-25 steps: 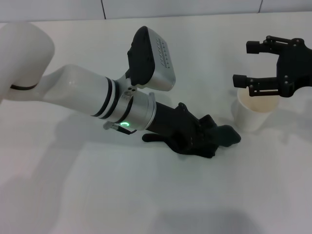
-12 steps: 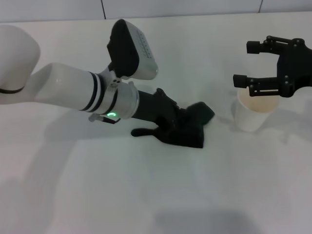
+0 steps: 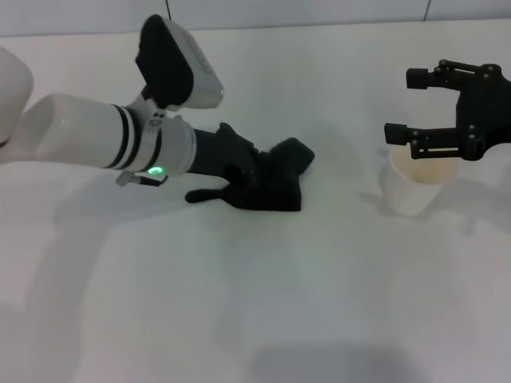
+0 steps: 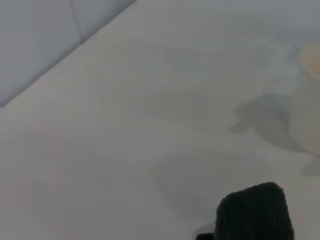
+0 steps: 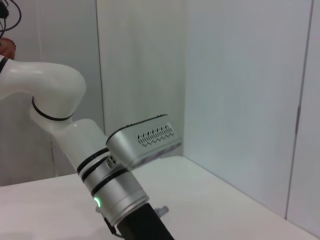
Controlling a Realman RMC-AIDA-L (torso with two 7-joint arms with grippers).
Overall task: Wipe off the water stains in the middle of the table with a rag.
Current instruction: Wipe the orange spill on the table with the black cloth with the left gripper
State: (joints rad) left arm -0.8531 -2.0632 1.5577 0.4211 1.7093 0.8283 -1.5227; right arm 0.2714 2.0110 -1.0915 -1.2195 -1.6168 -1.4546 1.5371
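Observation:
The dark rag [image 3: 275,185] lies bunched on the white table [image 3: 319,303], left of centre, with a thin tail [image 3: 200,195] pointing left. My left gripper [image 3: 251,177] presses down into the rag and is shut on it; black fingers and dark cloth blend together. A corner of the rag [image 4: 255,212] also shows in the left wrist view. No water stains show anywhere; they may be hidden under the rag. My right gripper [image 3: 401,105] hangs open at the right, just above a white cup [image 3: 415,185], with nothing in it.
The translucent white cup stands at the right of the table, and its side [image 4: 307,100] shows in the left wrist view. My left forearm [image 3: 104,144] stretches in from the left; the right wrist view shows it too [image 5: 115,190]. A wall [image 3: 279,12] borders the far edge.
My left gripper has dragged the rag leftward across the table, away from the cup. The right gripper has stayed still above the cup.

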